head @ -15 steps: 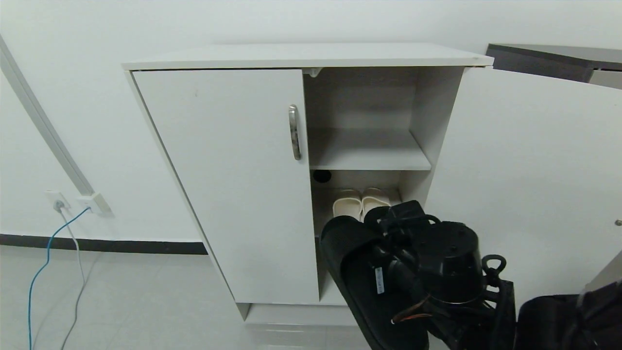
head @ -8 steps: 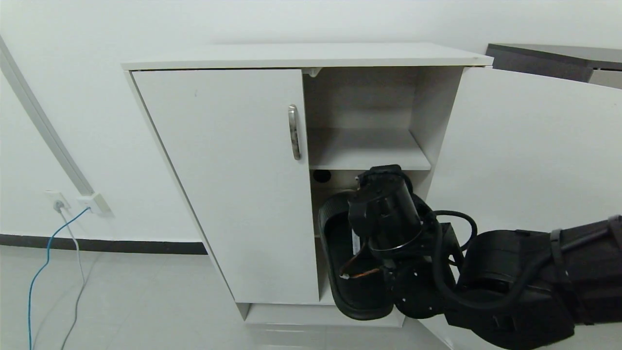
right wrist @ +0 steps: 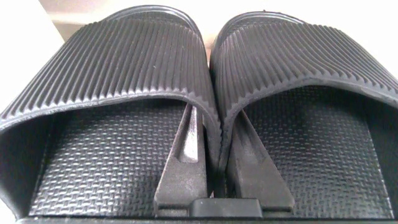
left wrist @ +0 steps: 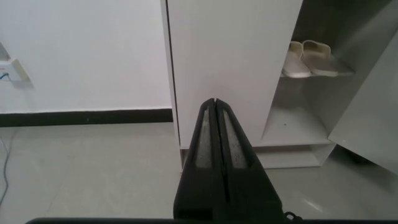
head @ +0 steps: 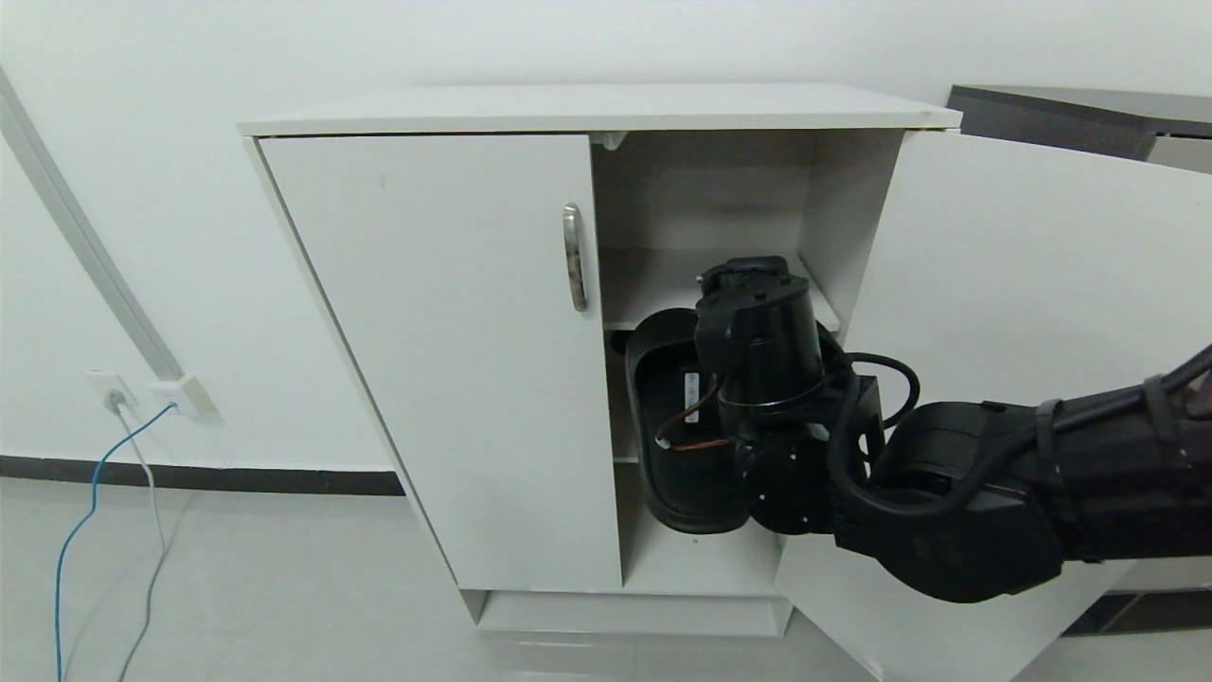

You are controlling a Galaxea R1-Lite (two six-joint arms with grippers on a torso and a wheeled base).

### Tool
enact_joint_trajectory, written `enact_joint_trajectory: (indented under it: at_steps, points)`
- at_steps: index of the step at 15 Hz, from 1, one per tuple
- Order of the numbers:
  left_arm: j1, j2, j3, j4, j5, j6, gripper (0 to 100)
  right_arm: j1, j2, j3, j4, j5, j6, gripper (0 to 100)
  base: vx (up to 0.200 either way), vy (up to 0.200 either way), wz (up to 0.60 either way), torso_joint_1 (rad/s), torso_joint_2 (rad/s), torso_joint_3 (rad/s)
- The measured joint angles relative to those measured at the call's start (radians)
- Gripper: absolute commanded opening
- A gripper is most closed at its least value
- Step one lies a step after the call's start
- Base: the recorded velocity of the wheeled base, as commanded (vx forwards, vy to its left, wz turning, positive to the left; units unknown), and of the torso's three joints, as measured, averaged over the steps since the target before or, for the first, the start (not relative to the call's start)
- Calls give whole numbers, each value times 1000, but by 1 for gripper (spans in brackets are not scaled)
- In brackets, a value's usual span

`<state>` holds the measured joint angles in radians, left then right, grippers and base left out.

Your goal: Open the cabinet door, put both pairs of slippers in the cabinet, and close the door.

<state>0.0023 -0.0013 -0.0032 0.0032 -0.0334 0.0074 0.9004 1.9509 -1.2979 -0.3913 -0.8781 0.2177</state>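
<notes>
The white cabinet (head: 587, 109) stands with its right door (head: 1023, 284) swung open and its left door (head: 445, 360) closed. My right gripper (right wrist: 214, 134) is shut on the black slippers (right wrist: 199, 74), pinching their two inner side walls together. In the head view the black slippers (head: 677, 426) hang soles-out in the opening at middle-shelf height, partly behind my right wrist (head: 757, 332). A pair of white slippers (left wrist: 309, 57) lies on the middle shelf. My left gripper (left wrist: 214, 106) is shut on nothing, low in front of the closed door.
The upper shelf (head: 663, 284) and the bottom shelf (head: 701, 564) are bare. A metal handle (head: 573, 258) sits on the left door. A wall socket (head: 114, 393) with a blue cable (head: 76, 530) is at the left. Dark furniture (head: 1060, 118) stands behind the open door.
My right arm has lifted the black slippers from low before the cabinet up into the opening. They now cover the white slippers in the head view.
</notes>
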Motion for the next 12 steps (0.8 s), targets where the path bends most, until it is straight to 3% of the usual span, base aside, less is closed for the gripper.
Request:
enact_joint_trajectory:
  at_steps: [2, 12]
  points:
    - [0, 0, 0, 0, 0, 0, 0, -6, 14, 0, -16, 1, -10, 0, 0, 0, 0, 0, 0, 0]
    - [0, 0, 0, 0, 0, 0, 0, -14, 24, -4, -16, 3, -9, 0, 200, 0, 0, 4, 4, 3]
